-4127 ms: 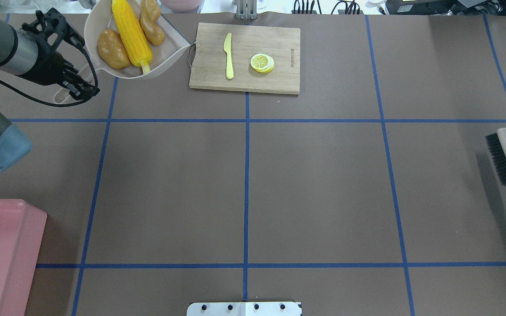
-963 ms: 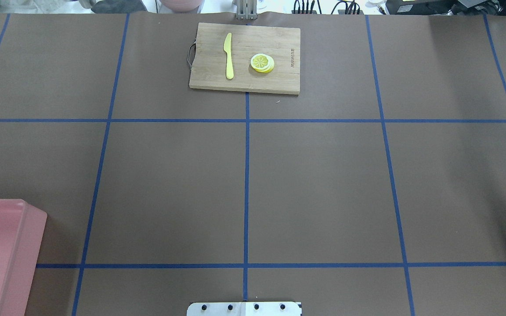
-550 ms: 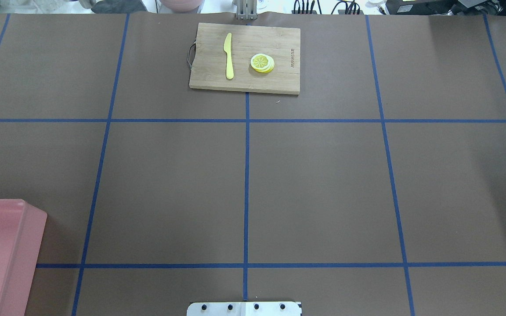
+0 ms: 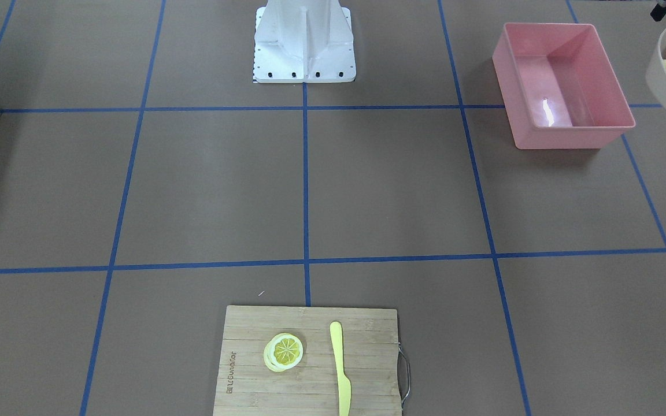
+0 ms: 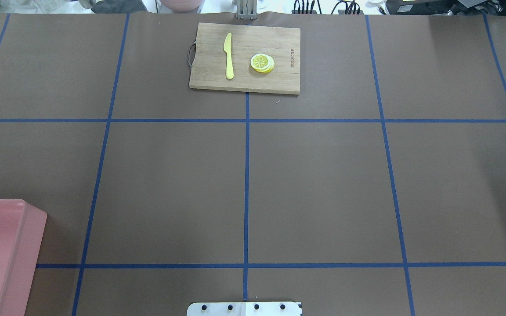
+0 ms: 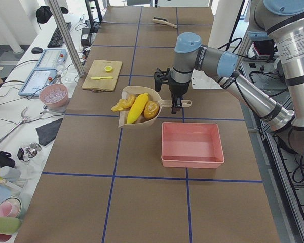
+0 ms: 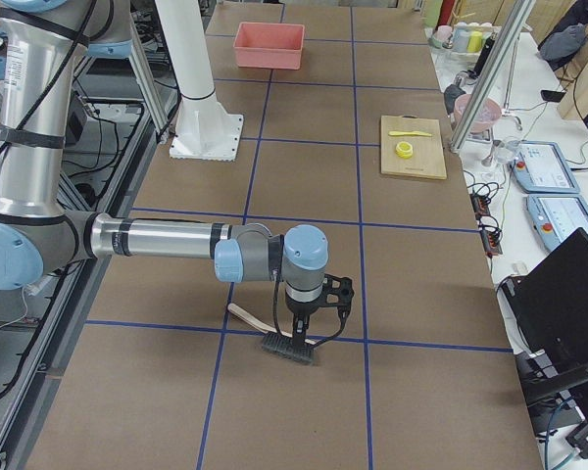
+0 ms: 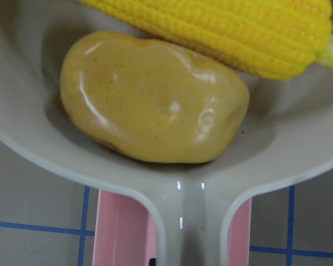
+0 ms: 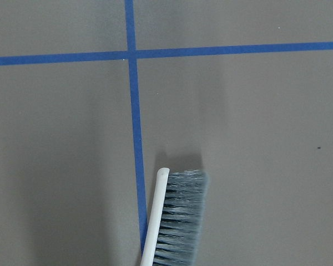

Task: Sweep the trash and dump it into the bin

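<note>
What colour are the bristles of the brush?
Dark bluish-grey bristles; the right wrist-mounted view shows them best.

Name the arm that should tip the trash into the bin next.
Left. The left gripper is at the handle of the dustpan, which is loaded with corn, potato and ginger and is right by the bin. The right gripper is far from the bin, at the brush.

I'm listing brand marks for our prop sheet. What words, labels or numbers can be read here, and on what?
On the cutting board: an engraved mark along one short edge, too small to read.
On the tablet screens: too blurred to read.
No other text shows.
</note>
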Controlling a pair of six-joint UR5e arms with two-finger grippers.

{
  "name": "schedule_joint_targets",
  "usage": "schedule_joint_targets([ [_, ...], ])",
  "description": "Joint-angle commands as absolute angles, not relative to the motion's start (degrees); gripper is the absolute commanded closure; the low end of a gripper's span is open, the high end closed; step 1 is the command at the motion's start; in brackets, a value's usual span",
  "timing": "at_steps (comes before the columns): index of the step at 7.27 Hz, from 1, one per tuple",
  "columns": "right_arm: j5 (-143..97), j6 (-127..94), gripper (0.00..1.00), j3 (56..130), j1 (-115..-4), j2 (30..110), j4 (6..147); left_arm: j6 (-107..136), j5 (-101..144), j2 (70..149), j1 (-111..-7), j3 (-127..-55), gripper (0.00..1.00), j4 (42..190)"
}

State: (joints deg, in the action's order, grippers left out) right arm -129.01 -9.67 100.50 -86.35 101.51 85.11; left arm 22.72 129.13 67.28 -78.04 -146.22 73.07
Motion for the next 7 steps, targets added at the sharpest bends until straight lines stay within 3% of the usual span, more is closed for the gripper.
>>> schedule_joint_targets([
  [1, -128.67, -9.67, 0.00, 100.72, -86.48, 101.43, 85.08, 22.67, 129.02, 58.92, -78.05, -142.06, 1.00, 87.82],
  [7, -126.67, -10.11, 0.00, 101.16, -86.84, 101.34, 84.46, 22.33, 129.02, 48.36, -77.78, -135.10, 1.00, 107.35],
])
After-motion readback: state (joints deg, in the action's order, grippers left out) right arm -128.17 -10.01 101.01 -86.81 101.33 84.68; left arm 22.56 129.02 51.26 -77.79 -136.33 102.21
